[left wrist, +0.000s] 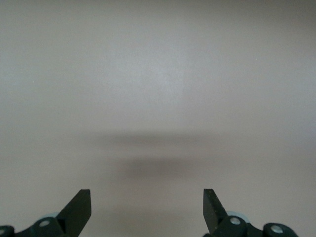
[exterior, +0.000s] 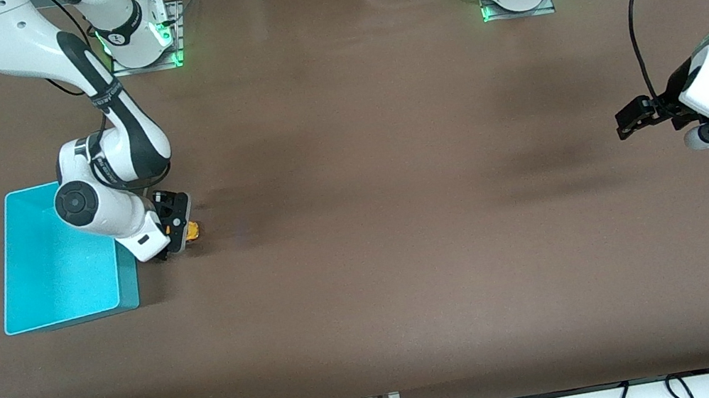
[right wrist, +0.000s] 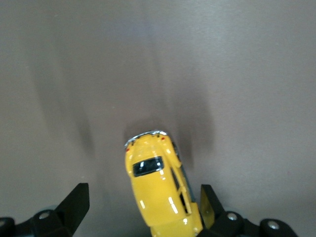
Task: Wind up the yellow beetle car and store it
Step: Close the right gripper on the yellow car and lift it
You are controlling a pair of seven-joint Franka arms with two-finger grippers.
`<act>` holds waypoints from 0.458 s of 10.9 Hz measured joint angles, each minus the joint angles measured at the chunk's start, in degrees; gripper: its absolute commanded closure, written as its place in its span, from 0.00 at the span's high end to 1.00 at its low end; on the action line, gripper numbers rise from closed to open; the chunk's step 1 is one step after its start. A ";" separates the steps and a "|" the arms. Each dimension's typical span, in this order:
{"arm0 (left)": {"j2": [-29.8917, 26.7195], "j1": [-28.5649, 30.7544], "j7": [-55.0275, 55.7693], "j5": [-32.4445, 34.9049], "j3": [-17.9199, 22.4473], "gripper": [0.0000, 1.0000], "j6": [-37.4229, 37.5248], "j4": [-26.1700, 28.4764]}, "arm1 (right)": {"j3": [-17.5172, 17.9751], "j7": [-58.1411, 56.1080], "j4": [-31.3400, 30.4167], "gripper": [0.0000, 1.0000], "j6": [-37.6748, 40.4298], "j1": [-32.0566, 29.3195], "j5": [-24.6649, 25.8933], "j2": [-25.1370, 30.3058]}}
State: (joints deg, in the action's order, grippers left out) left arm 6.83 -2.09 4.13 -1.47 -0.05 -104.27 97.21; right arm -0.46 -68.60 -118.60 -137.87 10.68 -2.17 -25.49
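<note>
From the front, the right gripper (exterior: 182, 236) hides most of the yellow beetle car (exterior: 193, 231) beside the turquoise bin (exterior: 61, 277); the waiting left gripper (left wrist: 147, 210) hangs open over bare table (left wrist: 158, 74); the right wrist view shows fingers (right wrist: 74, 202) spread around the car (right wrist: 160, 190), partly cut off.

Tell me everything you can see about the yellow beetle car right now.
The yellow beetle car is a tiny glossy toy with a rounded yellow body, dark windows and a chrome-looking bumper at one end. It sits upright on the brown table, just beside the turquoise bin, toward the right arm's end. The right gripper is down over it, fingers open, one on each side; one finger looks close against its flank, though contact is uncertain. Its wheels are hidden.
</note>
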 measured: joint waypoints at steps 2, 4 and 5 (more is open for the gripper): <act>-2.09 0.00 0.00 0.00 0.00 1.00 -2.15 3.43 | 0.14 -3.77 -2.22 1.00 -1.74 0.00 0.00 1.86; -2.73 0.00 0.00 0.00 0.11 1.00 -2.23 3.83 | 0.15 -7.40 -4.66 1.00 -5.96 -0.01 0.00 2.68; -2.79 0.03 -0.06 0.00 0.21 1.00 -2.22 3.83 | 0.15 -9.40 -5.76 1.00 -8.34 -0.01 0.00 2.66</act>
State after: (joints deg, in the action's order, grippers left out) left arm 4.04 -2.06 4.07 -1.47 0.16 -106.49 101.04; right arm -0.31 -77.99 -124.36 -146.21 10.67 -2.17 -22.83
